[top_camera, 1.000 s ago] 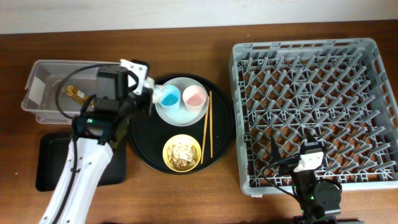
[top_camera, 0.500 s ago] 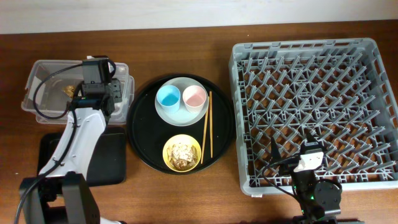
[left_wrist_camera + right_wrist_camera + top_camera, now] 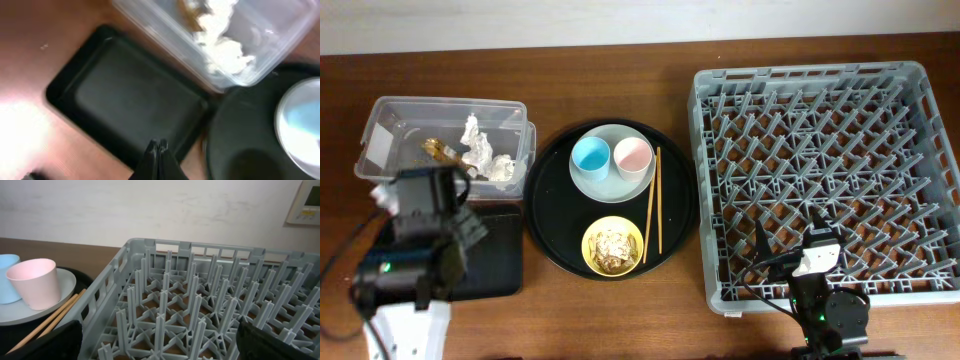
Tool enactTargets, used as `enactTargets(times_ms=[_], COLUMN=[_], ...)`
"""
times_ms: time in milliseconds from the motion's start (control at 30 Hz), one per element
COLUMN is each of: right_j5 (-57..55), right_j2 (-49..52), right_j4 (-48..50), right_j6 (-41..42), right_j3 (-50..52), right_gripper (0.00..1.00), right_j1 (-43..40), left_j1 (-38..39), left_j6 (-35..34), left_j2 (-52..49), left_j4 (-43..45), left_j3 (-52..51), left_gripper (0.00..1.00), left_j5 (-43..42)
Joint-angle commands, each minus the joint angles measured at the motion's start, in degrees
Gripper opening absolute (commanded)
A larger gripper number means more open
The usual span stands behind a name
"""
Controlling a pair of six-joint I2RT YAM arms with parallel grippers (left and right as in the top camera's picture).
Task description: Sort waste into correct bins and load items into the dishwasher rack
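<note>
Crumpled paper [image 3: 488, 165] and gold wrapper [image 3: 440, 150] lie in the clear tub [image 3: 378, 125]; food scraps [image 3: 613, 247] wait in the yellow bowl [image 3: 589, 240], with nothing loaded in the dishwasher rack [image 3: 825, 180]. The left gripper [image 3: 157, 148] is pinched together, empty, over the shallow black tray [image 3: 115, 85]; the right gripper [image 3: 160, 345] gapes wide, empty

Table [image 3: 620, 70]: rack [image 3: 820, 150], tub [image 3: 380, 135], tray [image 3: 500, 260], round tray [image 3: 550, 215]

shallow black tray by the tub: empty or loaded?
Empty, as far as visible: the left wrist view shows the shallow black tray with a bare floor.

Dishwasher rack [image 3: 810, 71] — upright pegs [image 3: 161, 311] throughout
</note>
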State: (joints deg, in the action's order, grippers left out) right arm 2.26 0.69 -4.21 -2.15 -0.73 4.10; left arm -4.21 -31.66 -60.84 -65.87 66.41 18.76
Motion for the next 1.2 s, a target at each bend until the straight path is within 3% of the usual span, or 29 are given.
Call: enactTargets(times_ms=[0,267,500,833,1033,1167], right_j5=[0.13,0.13,0.13,0.11,0.11,0.13], right_j2=[-0.37,-0.37,-0.37,-0.37,-0.37,-0.37], right_j4=[-0.04,-0.04,-0.04,-0.04,-0.04,-0.04], right_j6=[0.04,0.04,0.04,0.04,0.04,0.04], right_j3=[0.42,0.42,0.42,0.42,0.42,0.42], right_gripper=[0.98,0.98,0.98,0.98,0.98,0.99], right_j1=[-0.42,-0.42,-0.42,-0.42,-0.42,-0.42], left_j1=[-6.14,-22.32,-33.86,-34.47,-34.47,-34.47], left_j6=[-11.39,-30.47,-30.42,-22.21,-17.44,-17.44], left_j2=[5.20,11.04,10.10,-7.89,-7.69,-7.17], left_j4=[-2.08,-1.05,9.60,26.67,30.23,31.45], left_j3=[-4.63,-25.79,-35.63,-38.47,-37.86,-37.53], left_gripper=[0.01,0.01,0.04,0.04,0.04,0.10], left_j5=[2.38,-1.44,-1.42,-7.67,-11.54,-11.54])
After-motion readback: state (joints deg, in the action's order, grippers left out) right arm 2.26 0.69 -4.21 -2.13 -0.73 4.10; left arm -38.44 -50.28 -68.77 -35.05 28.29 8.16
